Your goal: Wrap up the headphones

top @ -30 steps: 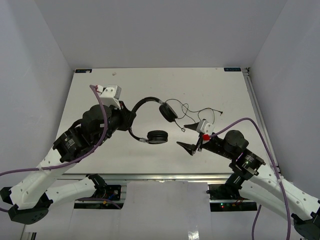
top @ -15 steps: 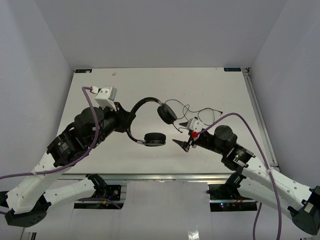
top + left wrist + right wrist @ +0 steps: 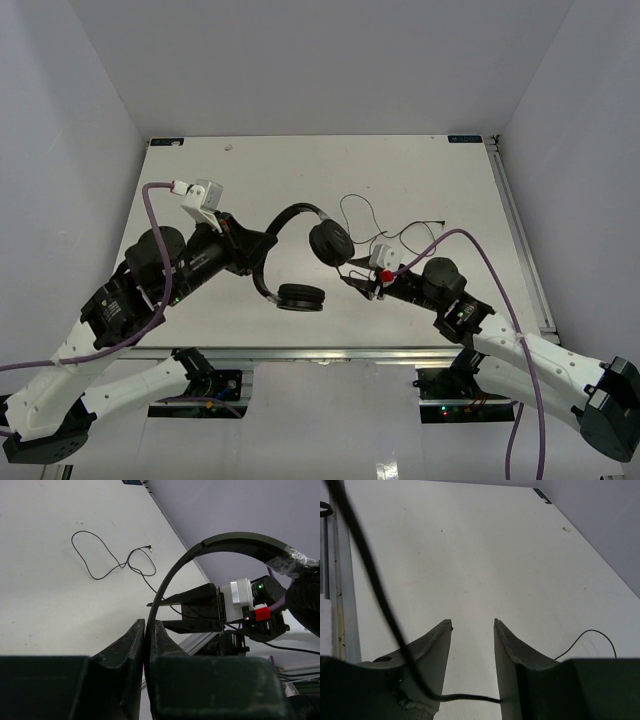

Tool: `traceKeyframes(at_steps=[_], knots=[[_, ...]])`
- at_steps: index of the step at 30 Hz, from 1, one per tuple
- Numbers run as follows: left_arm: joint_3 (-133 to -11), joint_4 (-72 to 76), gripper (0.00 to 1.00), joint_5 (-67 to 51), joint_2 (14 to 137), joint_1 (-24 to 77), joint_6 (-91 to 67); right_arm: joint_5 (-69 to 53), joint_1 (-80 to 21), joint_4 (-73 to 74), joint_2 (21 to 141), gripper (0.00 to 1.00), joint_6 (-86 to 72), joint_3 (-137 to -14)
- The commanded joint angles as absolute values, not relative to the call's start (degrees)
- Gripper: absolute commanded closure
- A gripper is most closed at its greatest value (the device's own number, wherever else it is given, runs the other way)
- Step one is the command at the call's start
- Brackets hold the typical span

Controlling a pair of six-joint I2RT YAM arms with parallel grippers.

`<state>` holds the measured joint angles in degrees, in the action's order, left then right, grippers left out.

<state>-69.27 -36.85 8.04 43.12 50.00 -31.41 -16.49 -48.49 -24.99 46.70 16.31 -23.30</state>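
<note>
The black headphones (image 3: 287, 215) hang above the table, one earcup (image 3: 329, 243) up and the other (image 3: 300, 297) lower. My left gripper (image 3: 263, 249) is shut on the thin headband (image 3: 225, 537), which runs up from between the fingertips (image 3: 146, 630). The thin dark cord (image 3: 362, 213) trails over the table to its plug (image 3: 442, 223). Just right of the upper earcup is my right gripper (image 3: 354, 280). In the right wrist view its jaws stand apart (image 3: 472, 622), and the cord (image 3: 465, 697) crosses between them near their base.
The white table (image 3: 250, 170) is walled in by grey panels at left, back and right. A metal rail (image 3: 330, 352) runs along the near edge. Thick purple cables (image 3: 150, 215) loop off both arms.
My right gripper has moved left, up to the earcup and the cord, and its jaws have narrowed. My left arm has turned the headphones and pulled them slightly nearer.
</note>
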Motion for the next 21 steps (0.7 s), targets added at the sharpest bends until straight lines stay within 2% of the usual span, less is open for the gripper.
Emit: traceKeyframes(at_steps=[1, 4, 5, 6, 7, 21], knots=[[-67.32, -31.52, 1.00, 3.25, 41.10, 50.01, -33.92, -19.16, -48.52, -33.98, 47.38, 0.63, 14.88, -22.53], [-66.36, -30.70, 1.00, 2.98, 40.30, 50.01, -34.22, -19.77, -48.52, -35.02, 48.07, 0.77, 14.75, -21.75], [-66.20, -30.22, 1.00, 2.38, 40.01, 50.01, -34.39, -19.70, -48.52, -35.29, 48.15, 0.79, 14.65, -21.48], [-65.39, -29.19, 1.00, 1.46, 39.63, 50.01, -34.56, -19.32, -48.52, -35.57, 48.53, 0.88, 14.48, -21.21], [-64.63, -28.21, 1.00, 0.04, 39.24, 50.01, -34.66, -19.13, -48.52, -35.74, 48.91, 0.92, 14.38, -21.10], [-56.89, -18.15, 1.00, -13.29, 33.85, 50.01, -35.98, -22.86, -48.53, -38.67, 53.80, 0.92, 11.34, -21.61]])
